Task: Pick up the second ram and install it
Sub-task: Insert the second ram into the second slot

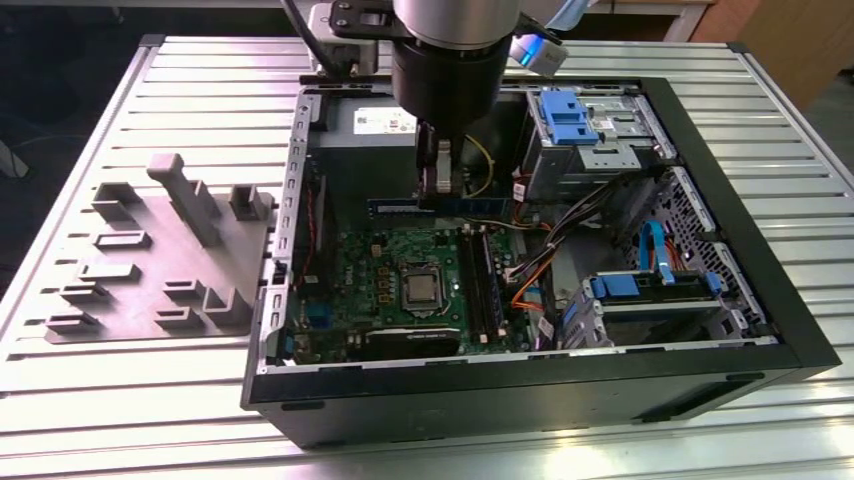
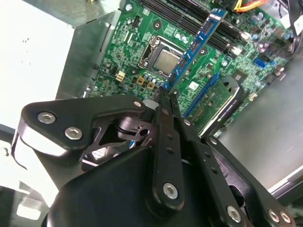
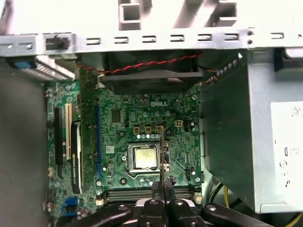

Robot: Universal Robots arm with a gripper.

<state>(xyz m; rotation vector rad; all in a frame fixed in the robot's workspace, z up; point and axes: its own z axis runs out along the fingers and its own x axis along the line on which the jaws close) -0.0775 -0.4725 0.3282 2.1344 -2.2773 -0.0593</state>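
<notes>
Pinching the ram [image 2: 196,42] by its long edge between gripper [image 2: 166,92] fingers, aloft inside the case [image 1: 534,400], above the motherboard [image 1: 387,260]; open room along both ends.

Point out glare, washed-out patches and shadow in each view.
Second wrist view: the metal box burns out white; the second ram in the gripper is evenly lit. First wrist view: the case rim is washed pale. Exterior view: the table is evenly lit.

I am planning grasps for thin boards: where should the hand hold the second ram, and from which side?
Pinch the second ram mid-length across its flat faces, coming from above: it is thin and stands on edge. The hand holds it so.
</notes>
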